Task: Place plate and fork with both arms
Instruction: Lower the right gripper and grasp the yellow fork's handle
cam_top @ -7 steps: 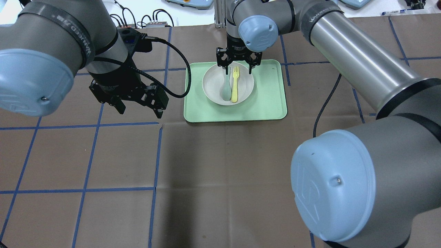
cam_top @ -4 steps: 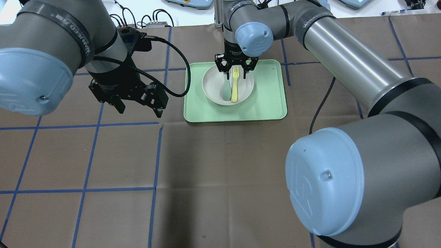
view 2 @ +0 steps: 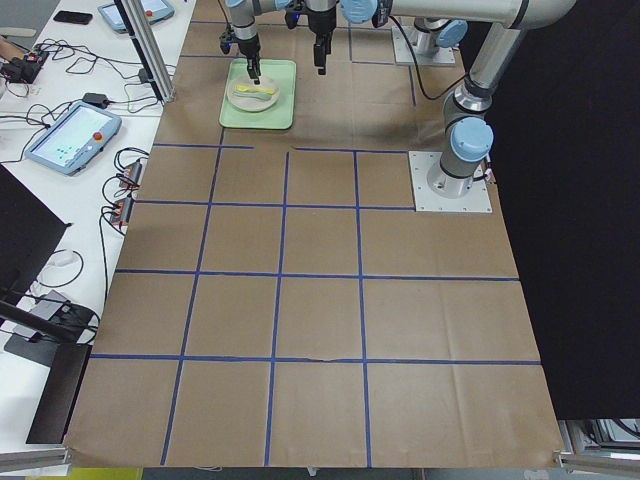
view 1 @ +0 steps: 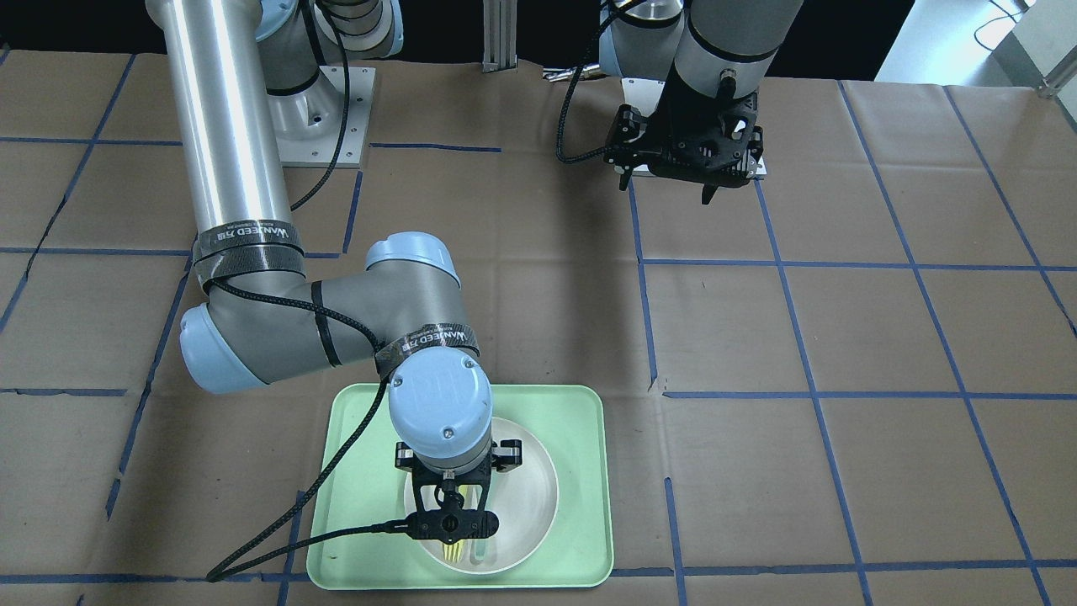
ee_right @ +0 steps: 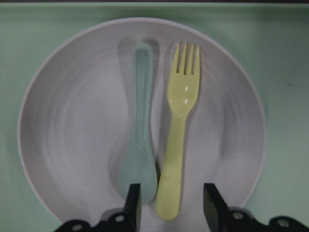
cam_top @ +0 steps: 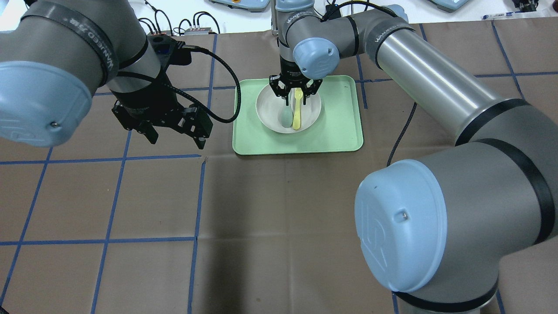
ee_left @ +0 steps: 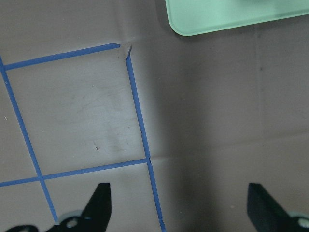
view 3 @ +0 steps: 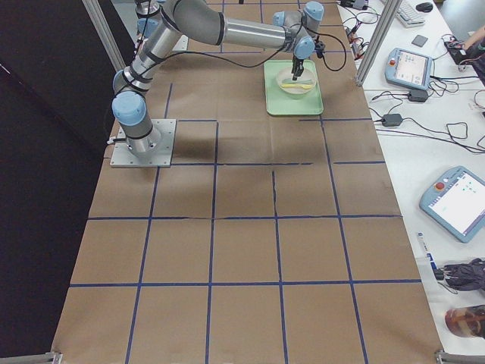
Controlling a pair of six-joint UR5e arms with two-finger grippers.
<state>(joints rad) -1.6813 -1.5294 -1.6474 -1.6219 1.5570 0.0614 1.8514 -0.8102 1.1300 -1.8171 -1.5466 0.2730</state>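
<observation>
The off-white plate (cam_top: pixel 267 109) sits on the pale green tray (cam_top: pixel 335 126). The pale yellow fork (cam_top: pixel 297 114) lies in the plate beside a grey-green spoon (cam_top: pixel 285 117). My right gripper (cam_top: pixel 294 101) is open and empty, low over the plate. In the right wrist view its fingers (ee_right: pixel 133 198) stand on either side of the handle end of the fork (ee_right: pixel 179 121), with the spoon (ee_right: pixel 140 140) by the left finger. My left gripper (cam_top: pixel 176 138) is open and empty above the table, left of the tray. It also shows in the left wrist view (ee_left: pixel 179 212).
The table is covered in brown paper with a blue tape grid (cam_top: pixel 196 209). The tray's corner (ee_left: pixel 217 14) shows at the top of the left wrist view. A black cable (view 1: pixel 278 539) trails from the right wrist across the tray's edge.
My right gripper has come down toward the plate and shifted slightly left, now closer around the fork. The left arm, plate, fork and spoon have not moved.
</observation>
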